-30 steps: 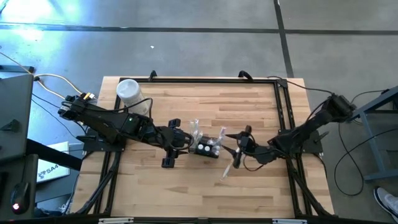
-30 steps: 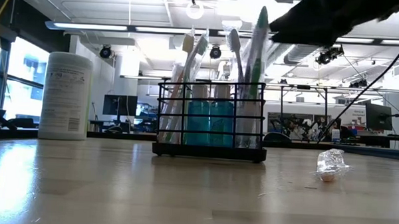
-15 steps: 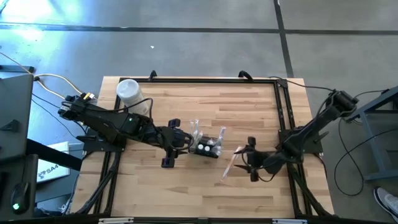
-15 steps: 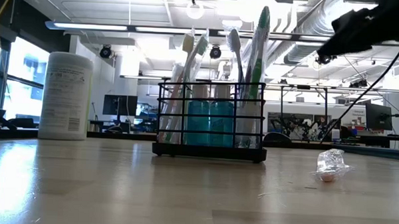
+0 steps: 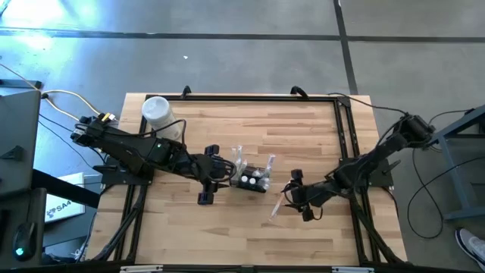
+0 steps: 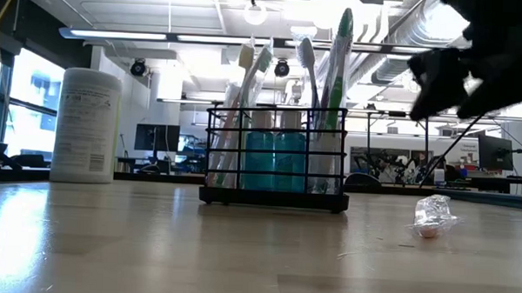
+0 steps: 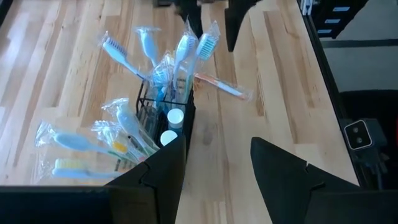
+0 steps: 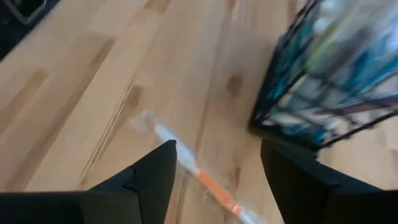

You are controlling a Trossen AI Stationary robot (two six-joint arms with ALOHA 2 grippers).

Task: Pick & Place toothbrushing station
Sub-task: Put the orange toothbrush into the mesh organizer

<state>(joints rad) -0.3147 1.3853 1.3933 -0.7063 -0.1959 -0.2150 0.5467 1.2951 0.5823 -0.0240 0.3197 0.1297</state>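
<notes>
The left arm is stretched high across the table from the left edge toward the middle, and its gripper (image 5: pixel 217 179) is parked there with the fingers (image 7: pixel 163 163) spread apart and nothing caught between them. The right arm is folded in from the right edge, elbow kept up by the table's right side, wrist angled down. The right gripper (image 5: pixel 297 199) is held above the wood, fingers (image 8: pixel 147 174) wide apart and empty too.

The toothbrushing station (image 6: pixel 275 156) is a black wire rack holding teal bottles and pale blue, white and green toothbrushes. The wrapped toothbrush (image 7: pixel 221 86) on the light striped wood table (image 5: pixel 303 129) is orange. The canister (image 6: pixel 86 125) is white.
</notes>
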